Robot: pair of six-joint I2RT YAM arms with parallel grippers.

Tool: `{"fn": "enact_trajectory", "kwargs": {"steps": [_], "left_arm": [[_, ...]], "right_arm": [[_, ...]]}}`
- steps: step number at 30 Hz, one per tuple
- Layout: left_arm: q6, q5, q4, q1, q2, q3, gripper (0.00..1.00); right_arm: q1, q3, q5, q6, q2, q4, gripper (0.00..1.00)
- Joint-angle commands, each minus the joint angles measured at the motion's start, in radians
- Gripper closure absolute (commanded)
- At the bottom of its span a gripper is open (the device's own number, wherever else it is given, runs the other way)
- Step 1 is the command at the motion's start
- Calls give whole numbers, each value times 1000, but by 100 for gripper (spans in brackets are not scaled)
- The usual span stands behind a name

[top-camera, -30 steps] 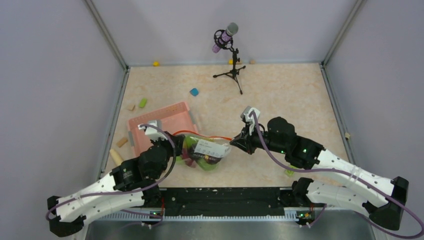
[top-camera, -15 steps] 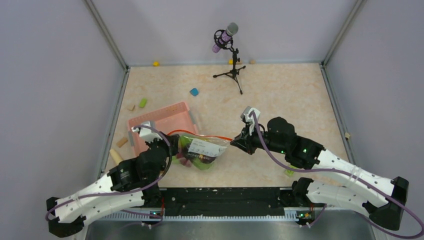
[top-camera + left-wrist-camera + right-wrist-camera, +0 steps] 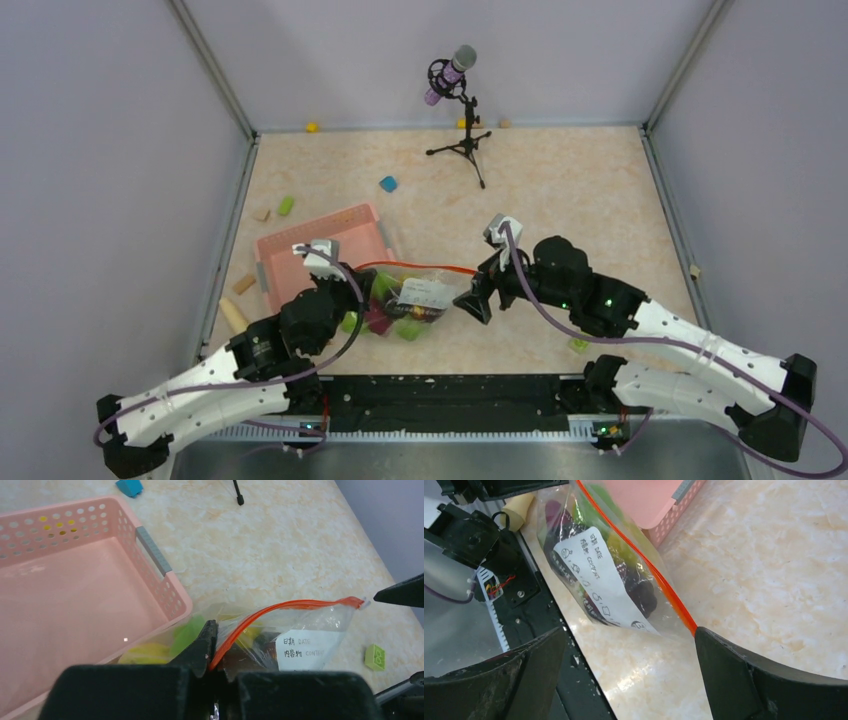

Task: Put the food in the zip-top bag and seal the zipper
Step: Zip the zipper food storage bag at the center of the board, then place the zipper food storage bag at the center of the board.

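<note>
**Checking the seal before you let go**

From the top external view, the zip-top bag (image 3: 410,300) is lying on the table (image 3: 560,190) between the two arms, just beside the pink basket (image 3: 345,225). The food (image 3: 385,318) is showing through the clear plastic. The left gripper (image 3: 345,292) is sitting at the bag's left end. The right gripper (image 3: 470,300) is standing spread at the right end, with nothing in it that this view shows.

In the left wrist view, the left gripper (image 3: 214,640) is clamping tight on the zipper (image 3: 285,607) where the orange strip begins. The strip is running as one thin line out to its far tip, with a white speck there that is probably the slider (image 3: 362,601). One right fingertip is hovering near it, apart from it.

In the right wrist view, the right gripper (image 3: 629,635) is gaping wide and holding nothing. The zipper (image 3: 644,562) is ending just beside one finger, and the label (image 3: 599,575) is facing the camera.

The seal looks closed, though you cannot tell whether the last stretch is shut. Be keeping the left pinch firm so the bag is not sliding. If any gap is showing, be closing the right fingers across the strip's very end, not on the plastic below it.
</note>
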Motion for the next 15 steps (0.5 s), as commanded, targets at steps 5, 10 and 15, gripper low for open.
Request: {"fn": "enact_trajectory", "kwargs": {"steps": [5,10,15], "left_arm": [[68,96,137,5,67,18,100],[63,131,172,5,73,12,100],[76,215,218,5,115,18,100]], "right_arm": [[-6,-47,91,51,-90,97,1],[-6,-63,259,95,-143,100,1],[-7,-107,656,221,-158,33,1]]}}
